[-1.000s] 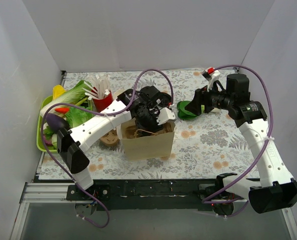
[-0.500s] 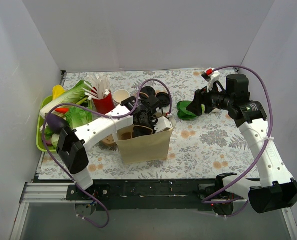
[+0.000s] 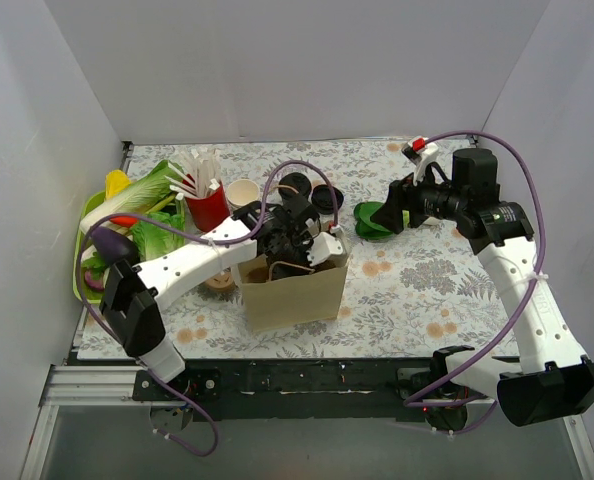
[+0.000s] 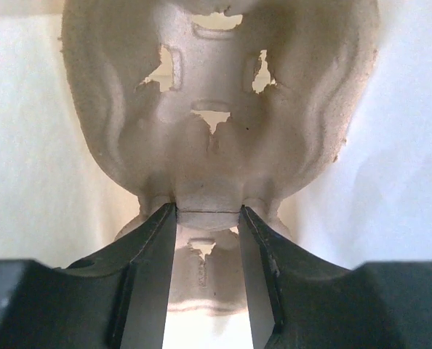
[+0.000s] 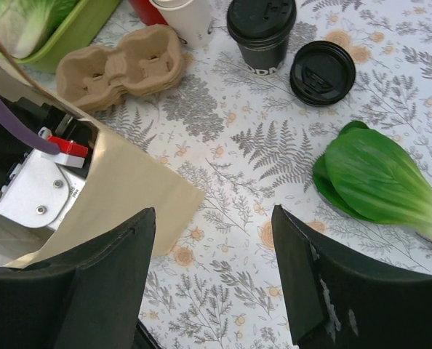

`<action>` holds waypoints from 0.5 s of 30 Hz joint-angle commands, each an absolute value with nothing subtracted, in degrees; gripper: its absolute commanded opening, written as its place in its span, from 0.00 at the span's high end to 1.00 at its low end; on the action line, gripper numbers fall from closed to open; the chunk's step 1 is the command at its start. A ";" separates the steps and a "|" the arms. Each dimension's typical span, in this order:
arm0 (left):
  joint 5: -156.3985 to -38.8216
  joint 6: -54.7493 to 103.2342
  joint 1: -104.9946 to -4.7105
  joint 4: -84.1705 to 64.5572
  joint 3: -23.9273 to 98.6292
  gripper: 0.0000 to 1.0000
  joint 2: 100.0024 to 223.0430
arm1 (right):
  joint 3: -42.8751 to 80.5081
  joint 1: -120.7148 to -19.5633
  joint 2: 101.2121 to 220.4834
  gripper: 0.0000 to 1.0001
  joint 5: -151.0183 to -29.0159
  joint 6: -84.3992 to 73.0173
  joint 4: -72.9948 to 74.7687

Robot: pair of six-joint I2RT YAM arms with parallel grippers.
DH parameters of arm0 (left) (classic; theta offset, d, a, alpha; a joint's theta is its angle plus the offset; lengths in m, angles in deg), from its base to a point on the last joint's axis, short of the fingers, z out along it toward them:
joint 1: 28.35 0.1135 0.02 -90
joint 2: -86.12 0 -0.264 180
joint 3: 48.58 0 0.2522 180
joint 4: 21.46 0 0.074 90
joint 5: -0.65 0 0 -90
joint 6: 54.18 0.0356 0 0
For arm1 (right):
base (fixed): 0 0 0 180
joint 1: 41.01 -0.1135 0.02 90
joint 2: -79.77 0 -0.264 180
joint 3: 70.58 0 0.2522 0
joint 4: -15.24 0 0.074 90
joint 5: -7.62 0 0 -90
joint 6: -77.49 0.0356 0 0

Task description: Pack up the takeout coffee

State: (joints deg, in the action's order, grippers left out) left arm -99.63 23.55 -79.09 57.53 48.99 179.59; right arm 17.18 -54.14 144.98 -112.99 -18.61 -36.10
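The takeout coffee (image 3: 295, 186) (image 5: 262, 29), a small cup under a round black lid, stands upright on the table behind the brown paper bag (image 3: 292, 295) (image 5: 121, 189). My left gripper (image 3: 295, 245) (image 4: 207, 211) reaches down into the open bag, shut on the middle ridge of a moulded pulp cup carrier (image 4: 216, 109) that fills the left wrist view. My right gripper (image 3: 390, 213) (image 5: 212, 212) hangs open above the patterned tabletop to the right of the bag, with nothing between its fingers. It is well apart from the coffee.
A loose black lid (image 3: 327, 197) (image 5: 322, 71) lies beside the coffee, and a lidless cream cup (image 3: 242, 192) to its left. A second pulp carrier (image 3: 217, 278) (image 5: 121, 69) lies left of the bag. Red cup (image 3: 207, 205), green vegetable tray (image 3: 80, 275), bok choy leaf (image 3: 375, 220) (image 5: 380, 178).
My left gripper has sunk from above the bag's mouth down into the bag with the carrier in it. The right arm has stayed still.
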 commanded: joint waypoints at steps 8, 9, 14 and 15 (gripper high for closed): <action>-99.02 20.88 -79.24 55.14 45.87 1.00 171.72 | 16.66 -54.37 146.39 0.26 -123.51 -16.02 -33.76; -99.02 20.62 -79.24 55.14 45.34 1.00 171.64 | 16.75 -54.28 146.39 0.26 -122.81 -16.02 -33.76; -98.67 20.62 -79.24 56.19 44.55 1.00 173.83 | 16.48 -54.28 146.21 0.26 -121.66 -16.37 -34.11; -98.75 20.70 -79.24 56.19 44.55 1.00 174.18 | 16.40 -54.28 145.86 0.26 -121.40 -16.46 -34.20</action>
